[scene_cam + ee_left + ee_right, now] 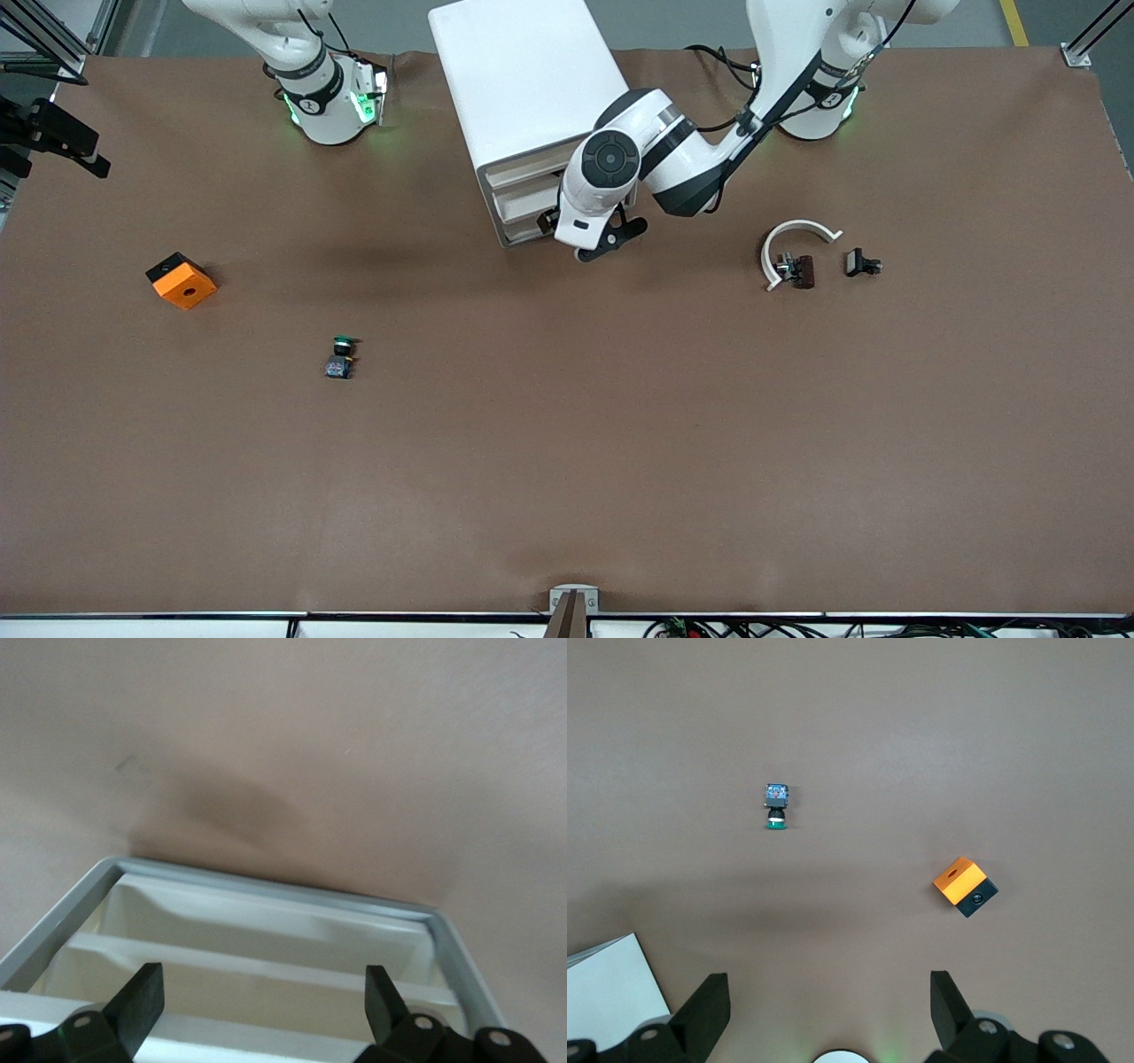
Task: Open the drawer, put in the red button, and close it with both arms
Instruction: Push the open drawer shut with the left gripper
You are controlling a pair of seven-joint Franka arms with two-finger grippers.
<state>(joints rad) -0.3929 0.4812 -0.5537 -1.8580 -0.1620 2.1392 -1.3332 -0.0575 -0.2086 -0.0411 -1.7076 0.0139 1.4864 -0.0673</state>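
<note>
The small red-capped push button (800, 270) lies on its side inside a white plastic arc (791, 232), at about 3 o'clock from the white drawer cabinet (523, 80) in the front view. Its long axis runs 9 to 3, with the cap seemingly toward 3. My left gripper (607, 241) hangs at the cabinet's drawer front with its fingers spread wide, holding nothing. My right gripper (830, 997) waits high by its base, equally spread and empty.
</note>
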